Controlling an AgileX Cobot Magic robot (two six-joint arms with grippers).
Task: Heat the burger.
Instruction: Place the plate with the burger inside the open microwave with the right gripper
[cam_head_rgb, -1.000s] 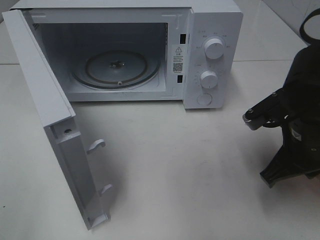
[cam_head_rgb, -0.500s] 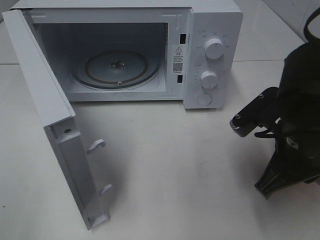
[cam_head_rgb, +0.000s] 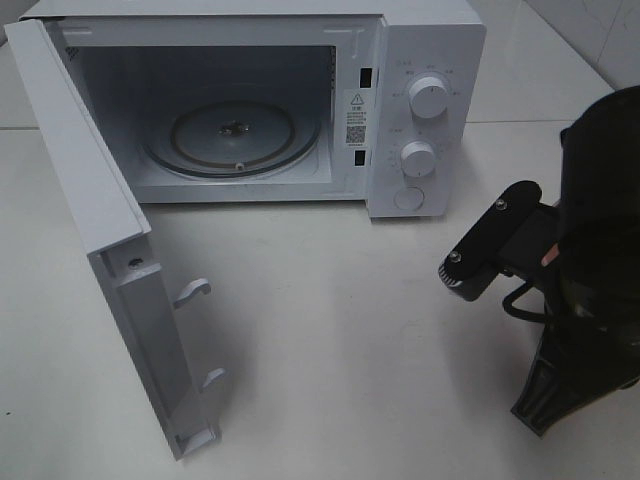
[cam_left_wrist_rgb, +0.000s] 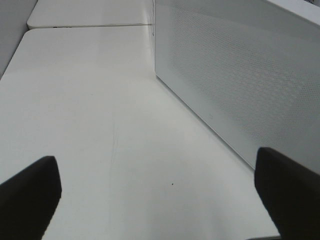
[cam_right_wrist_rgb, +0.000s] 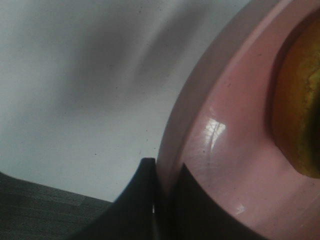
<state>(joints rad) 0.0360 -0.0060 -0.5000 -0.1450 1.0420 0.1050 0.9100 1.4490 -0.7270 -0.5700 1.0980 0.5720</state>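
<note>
White table (cam_head_rgb: 350, 330), microwave (cam_head_rgb: 425, 40) at the back, door (cam_head_rgb: 90, 190) swung open, glass turntable (cam_head_rgb: 235, 135) bare inside. Right arm (cam_head_rgb: 590, 250) sits to the right of the microwave, in front of its knobs. Right gripper (cam_right_wrist_rgb: 165, 175) jaws pinch the rim of a pink plate (cam_right_wrist_rgb: 225, 150). Burger (cam_right_wrist_rgb: 300, 100) is on that plate, only a sliver of bun visible. Left gripper (cam_left_wrist_rgb: 157, 185) jaws are spread wide and empty, beside a perforated white microwave panel, probably the door's outer face.

- Burger (cam_right_wrist_rgb: 302, 95): only a golden-brown, faintly glossy curved edge shows, in the right wrist view
- It sits on the pink plate (cam_right_wrist_rgb: 220, 145), inside its raised rim
</note>
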